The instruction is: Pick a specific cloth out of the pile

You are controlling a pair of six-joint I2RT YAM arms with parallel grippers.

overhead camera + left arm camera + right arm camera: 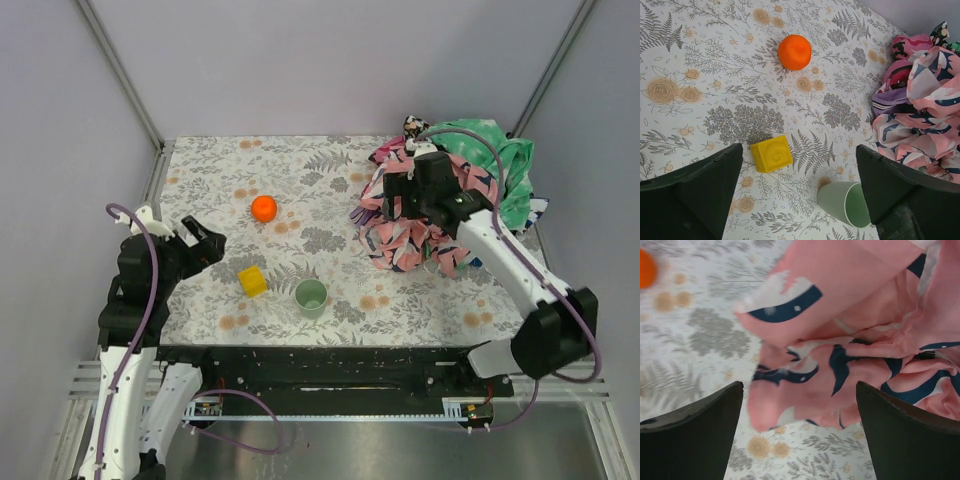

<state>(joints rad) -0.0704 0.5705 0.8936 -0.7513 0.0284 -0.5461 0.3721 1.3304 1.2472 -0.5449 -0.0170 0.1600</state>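
1. My right claw hangs over the pile with its fingers apart and nothing gripped. Only the pink floral cloth shows beneath it.
2. The cloth I want is striped purple. It peeks out as a thin strip low on the pile's left edge, tucked under pink folds, close to the desk.
3. That puts it left of my right claw and lower; my right wrist view misses it.
4. My left claw is spread wide and empty, well apart from the pile, so the right arm is nearer.
5. Most of the cloth is buried, so I cannot tell its long axis.
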